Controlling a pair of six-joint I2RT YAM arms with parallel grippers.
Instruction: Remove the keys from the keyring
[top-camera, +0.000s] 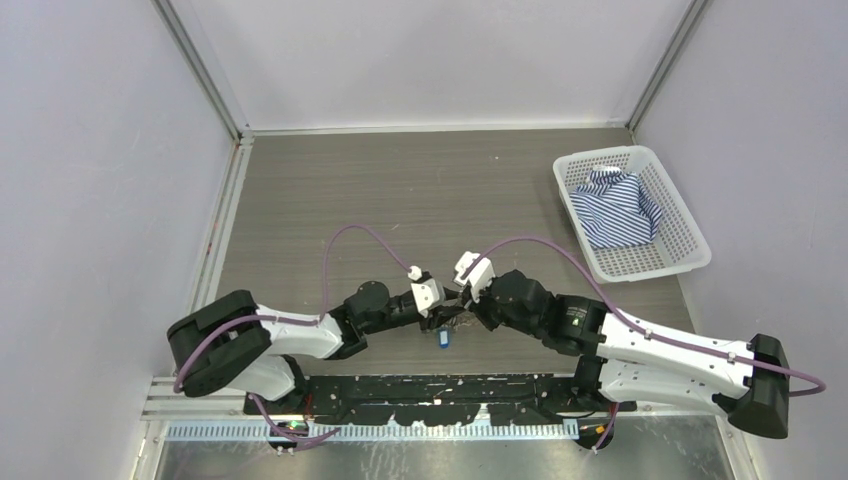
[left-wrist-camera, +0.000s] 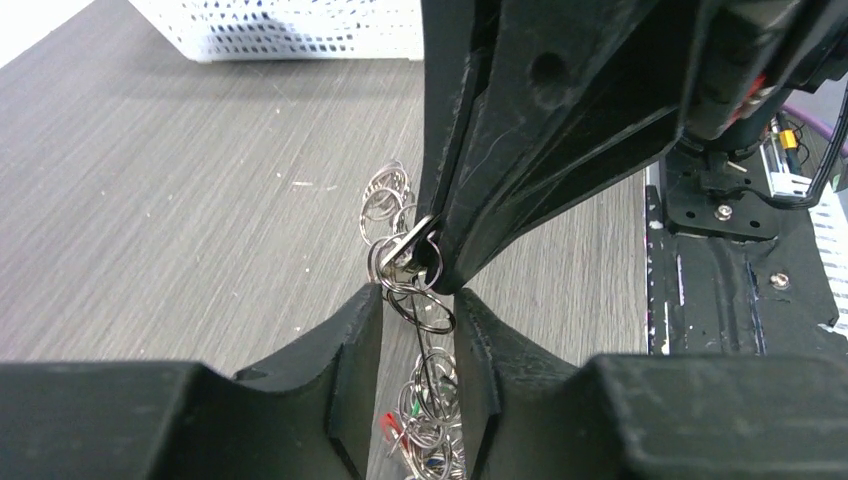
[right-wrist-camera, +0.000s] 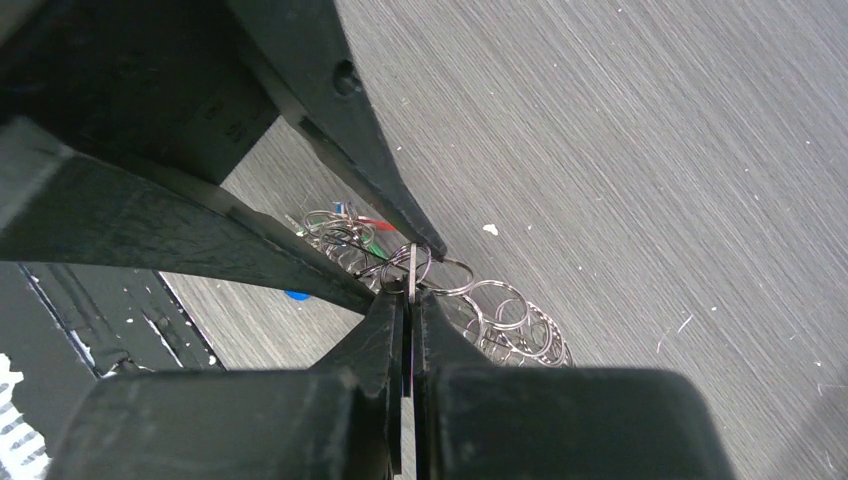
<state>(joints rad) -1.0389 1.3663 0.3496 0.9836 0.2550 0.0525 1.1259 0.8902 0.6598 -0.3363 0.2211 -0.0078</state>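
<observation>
The keyring (left-wrist-camera: 408, 283) is showing as a tangle of small silvery split rings linked into a loose chain, not one plain hoop. It is hanging between the two claws, low over the table (top-camera: 400, 200) near its front edge. The right claw (right-wrist-camera: 410, 300) is pressing its fingers together on one ring near the chain's middle. The left claw (left-wrist-camera: 420, 325) is standing parted, straddling the chain; whether its pads are touching metal I cannot tell.

In the left wrist view the chain's long axis is running through that gap, one end trailing away over the table. The other end is carrying the keys (right-wrist-camera: 362, 226), whose red and green heads are showing. The top view is reducing the rings to a speck, but it is showing a blue key (top-camera: 443, 340) just below the claws.
</observation>
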